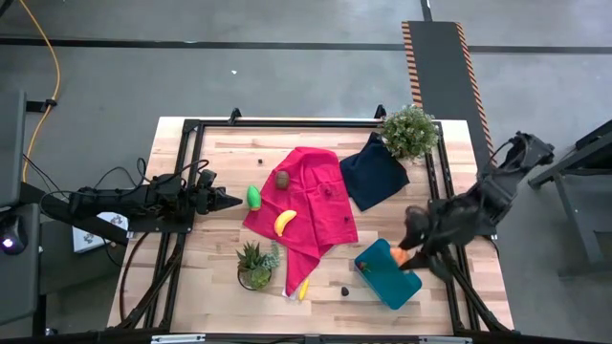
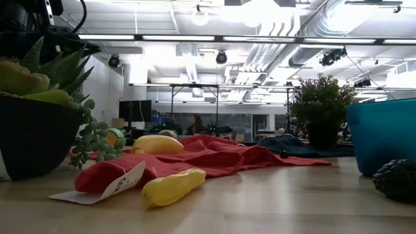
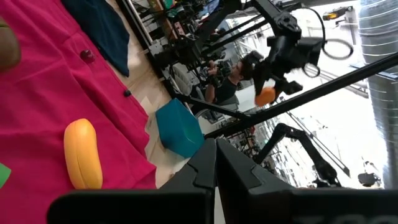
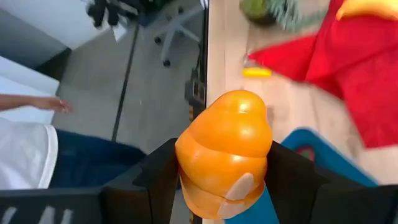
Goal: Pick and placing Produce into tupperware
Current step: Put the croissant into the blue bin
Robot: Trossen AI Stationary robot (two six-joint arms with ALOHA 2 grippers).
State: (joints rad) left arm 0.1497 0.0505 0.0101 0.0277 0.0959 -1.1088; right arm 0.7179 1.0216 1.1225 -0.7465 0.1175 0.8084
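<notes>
**High view: orange piece carried over the teal tub**

High view gives us the layout plainly. The right gripper [image 1: 413, 250] hangs at the near right part of the table, over the right-hand end of the teal tupperware [image 1: 385, 279], with the orange toy piece [image 1: 400, 255] clamped between its fingers. In the right wrist view we see that piece [image 4: 224, 152] filling the gap between the two dark fingers, held firmly on both sides, and a corner of the tub [image 4: 323, 155] below it. The left wrist view shows the orange piece [image 3: 265, 95] well above the tub [image 3: 178, 128], so we judge the step in hand to be the lowering and release.

The left gripper [image 1: 227, 200] waits at the left side of the table, fingers shut on nothing, just beside the green piece [image 1: 253, 197].

A small red piece is already in the tub, but other produce is not yet in the tub: a banana [image 1: 284, 222] and a brown piece [image 1: 283, 179] lie on the red cloth [image 1: 320, 205], and a second banana [image 1: 303, 289] rests at the cloth's near edge, near the succulent pot [image 1: 254, 267].

To do this step well, we would first bring the piece in from the tub's end toward its middle, since it now sits close to the rim. Then we would lower it inside the walls before opening, so the rounded toy cannot bounce or roll out. We would open fully and lift straight up, keeping the fingers off the tub wall so it does not slide on the bare wood.
</notes>
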